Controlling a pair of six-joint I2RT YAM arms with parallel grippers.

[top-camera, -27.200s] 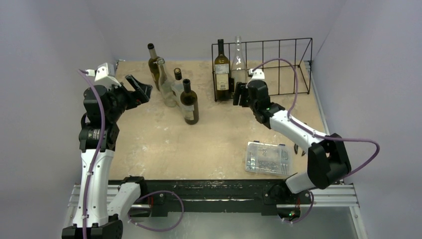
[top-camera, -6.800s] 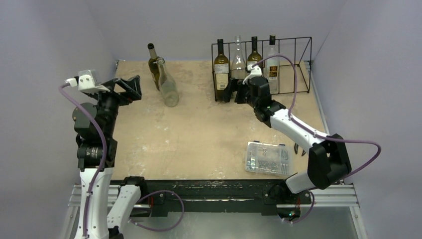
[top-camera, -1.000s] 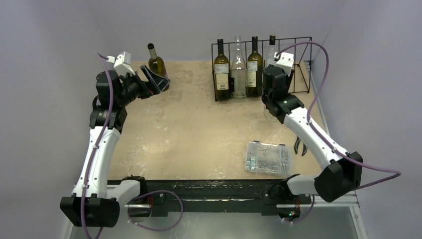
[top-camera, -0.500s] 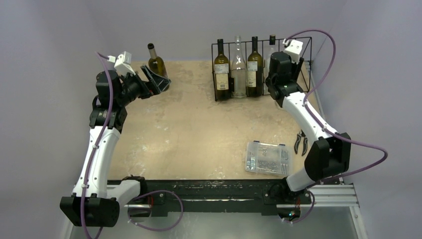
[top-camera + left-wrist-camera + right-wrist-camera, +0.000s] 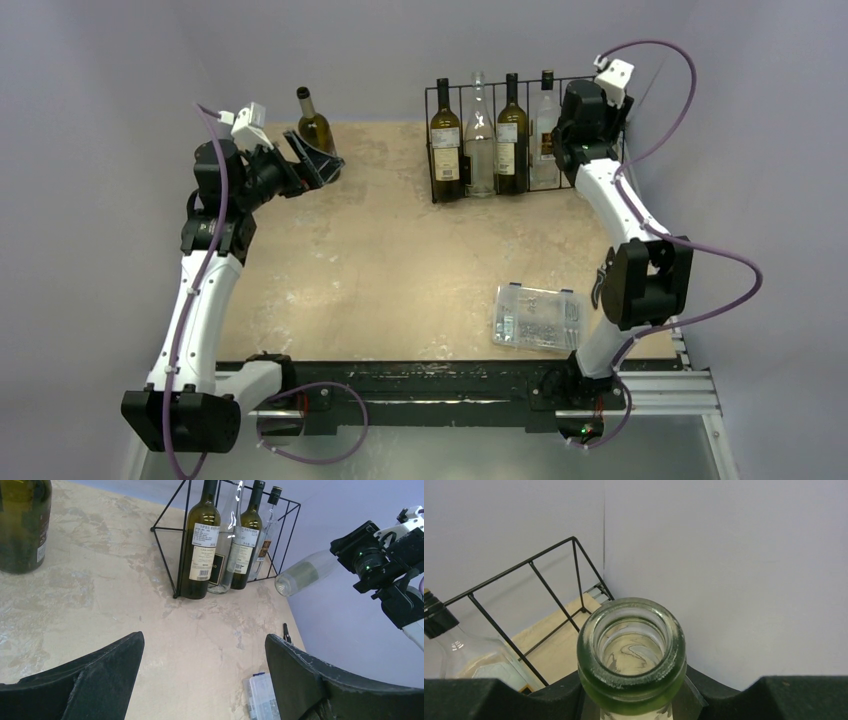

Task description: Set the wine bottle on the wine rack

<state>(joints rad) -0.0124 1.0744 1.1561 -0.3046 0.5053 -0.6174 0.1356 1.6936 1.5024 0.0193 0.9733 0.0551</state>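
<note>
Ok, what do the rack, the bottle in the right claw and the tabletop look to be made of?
The rack looks like thin metal wire with a matte black coat. The held bottle is glossy, green-tinted clear glass; you can see through its thick rim. The tabletop is a matte, mottled beige board, perhaps stone-pattern laminate; I can't tell.

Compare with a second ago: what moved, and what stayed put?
The right tool, gripping the clear bottle by its neck, swung rightward toward the empty end of the wine rack. Unchanged: left tool open beside the green bottle, four bottles racked.
</note>
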